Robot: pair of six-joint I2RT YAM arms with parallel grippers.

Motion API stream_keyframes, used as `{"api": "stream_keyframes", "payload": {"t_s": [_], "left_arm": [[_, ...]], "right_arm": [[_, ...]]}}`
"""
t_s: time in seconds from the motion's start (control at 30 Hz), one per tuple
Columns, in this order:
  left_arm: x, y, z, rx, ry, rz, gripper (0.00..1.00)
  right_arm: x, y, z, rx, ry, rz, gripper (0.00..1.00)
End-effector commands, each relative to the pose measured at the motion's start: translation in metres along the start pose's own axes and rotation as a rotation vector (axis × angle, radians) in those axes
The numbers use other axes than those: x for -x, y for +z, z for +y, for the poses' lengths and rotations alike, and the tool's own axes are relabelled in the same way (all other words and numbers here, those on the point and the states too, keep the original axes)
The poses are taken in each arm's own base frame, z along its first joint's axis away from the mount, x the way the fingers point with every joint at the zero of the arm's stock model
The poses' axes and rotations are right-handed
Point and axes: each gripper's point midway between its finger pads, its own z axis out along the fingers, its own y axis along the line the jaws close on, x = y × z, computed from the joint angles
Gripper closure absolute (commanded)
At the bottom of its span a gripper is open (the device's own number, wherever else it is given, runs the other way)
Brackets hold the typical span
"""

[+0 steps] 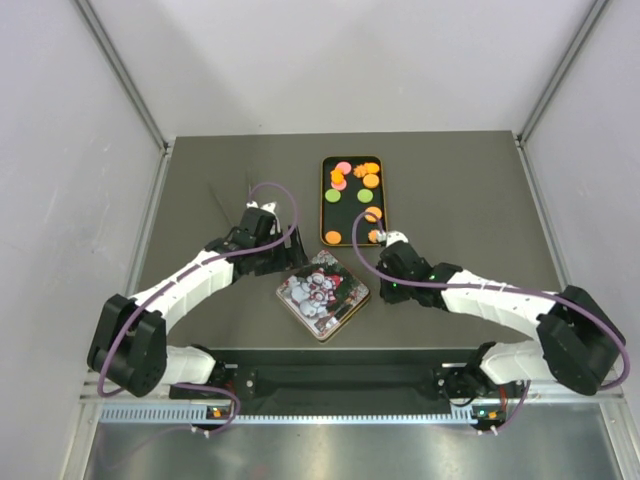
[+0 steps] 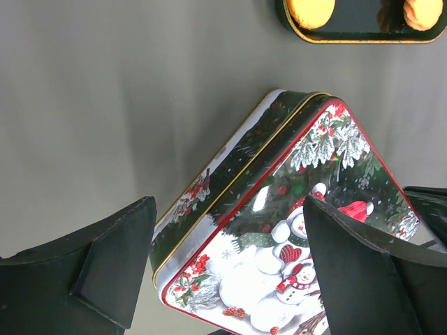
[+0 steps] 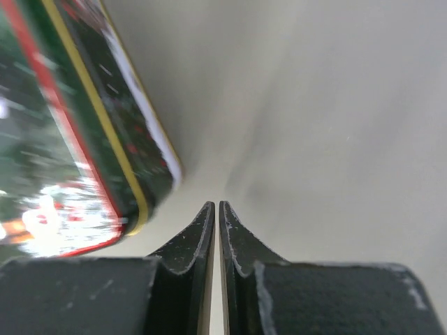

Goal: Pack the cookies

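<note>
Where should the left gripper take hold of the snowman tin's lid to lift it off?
Take the lid by its shallow red-edged rim, above the gold seam, coming straight down with the left gripper. The tin lies flat, turned corner-on, so rotate the wrist to match. The open jaws are too narrow to span it.

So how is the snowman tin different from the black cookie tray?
The snowman tin is square; the black tray is a long rectangle. The tin has its lid on; the tray lies open with cookies in it. The tin sits turned cornerwise; the tray sits straight. Both have gold trim.
</note>
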Motion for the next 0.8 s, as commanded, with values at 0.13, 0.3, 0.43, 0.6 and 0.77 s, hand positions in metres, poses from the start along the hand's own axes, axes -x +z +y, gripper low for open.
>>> {"api": "stream_keyframes", "payload": {"t_s": [0.13,0.3,0.43,0.6,0.77], "left_arm": [[0.024,-0.005,-0.018,-0.051,0.039,-0.064,0.09],[0.025,-0.005,-0.018,-0.051,0.045,-0.062,0.09],[0.025,-0.005,-0.019,-0.053,0.043,-0.059,0.09],[0.023,-0.004,-0.019,-0.054,0.043,-0.052,0.09],[0.023,-0.001,-0.018,-0.051,0.043,-0.045,0.10]], "right_arm": [[0.079,-0.054,0.032,0.069,-0.004,-0.208,0.93],[0.099,-0.078,0.053,0.070,-0.047,-0.260,0.93],[0.088,-0.064,0.055,0.053,-0.063,-0.227,0.95],[0.029,-0.017,0.040,0.034,-0.034,-0.100,0.96],[-0.001,0.003,0.034,0.033,-0.016,-0.038,0.97]]}}
